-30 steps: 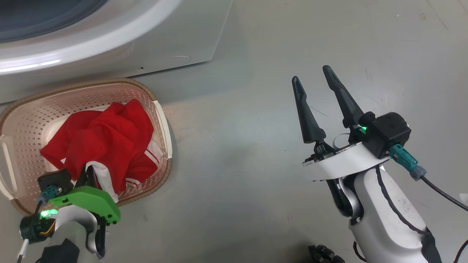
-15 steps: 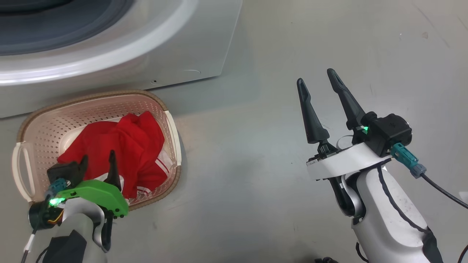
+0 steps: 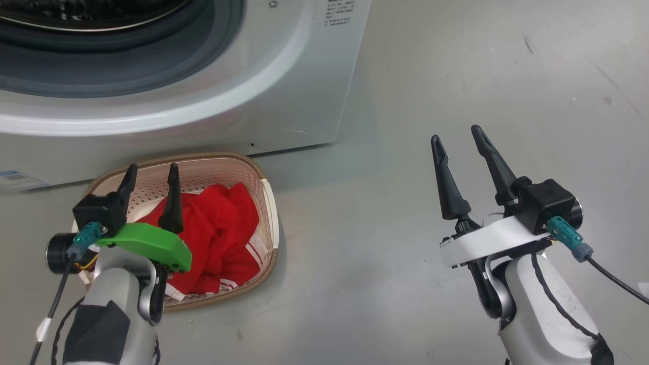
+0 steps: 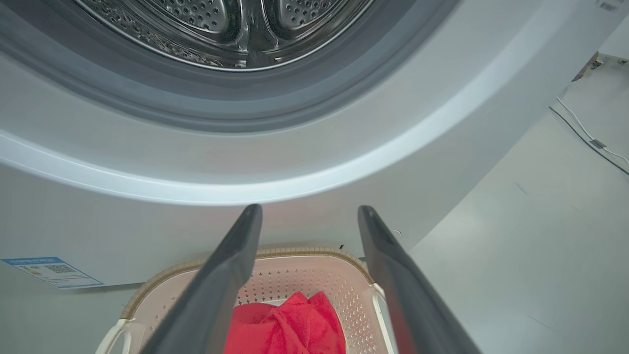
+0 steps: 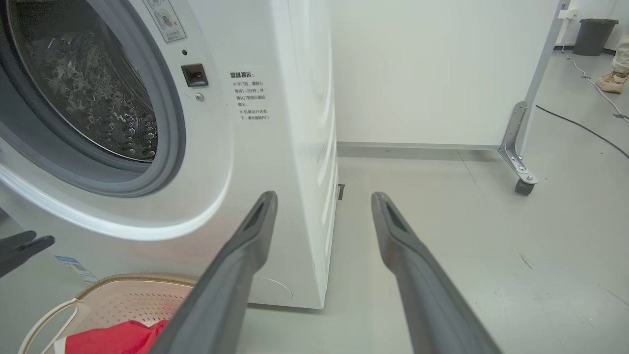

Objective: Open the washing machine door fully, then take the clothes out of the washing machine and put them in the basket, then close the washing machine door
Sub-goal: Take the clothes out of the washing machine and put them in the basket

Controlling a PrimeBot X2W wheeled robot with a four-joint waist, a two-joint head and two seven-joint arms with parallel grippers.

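Observation:
The white washing machine [image 3: 284, 91] stands with its mouth uncovered, so the steel drum [image 4: 231, 29] and grey seal [image 5: 167, 147] show; the door is out of view. On the floor in front sits the cream basket [image 3: 218, 158] with the red clothes [image 3: 223, 233] heaped inside. My left gripper [image 3: 153, 170] hovers open above the basket's near left side, holding nothing. In the left wrist view the clothes [image 4: 290, 324] lie below and between its fingers. My right gripper [image 3: 456, 136] is open and empty over bare floor, well right of the basket.
Grey floor [image 3: 405, 76] spreads to the right of the washer. The right wrist view has a white partition on a caster [image 5: 523, 184], a cable, a dark bin [image 5: 592, 34] and a person's foot [image 5: 612, 81] far back. A blue label [image 4: 49, 270] is stuck low on the washer.
The head camera has tilted up, bringing more of the washer into view. My left gripper has risen out of the basket, open, leaving the clothes inside. The right gripper has held its pose.

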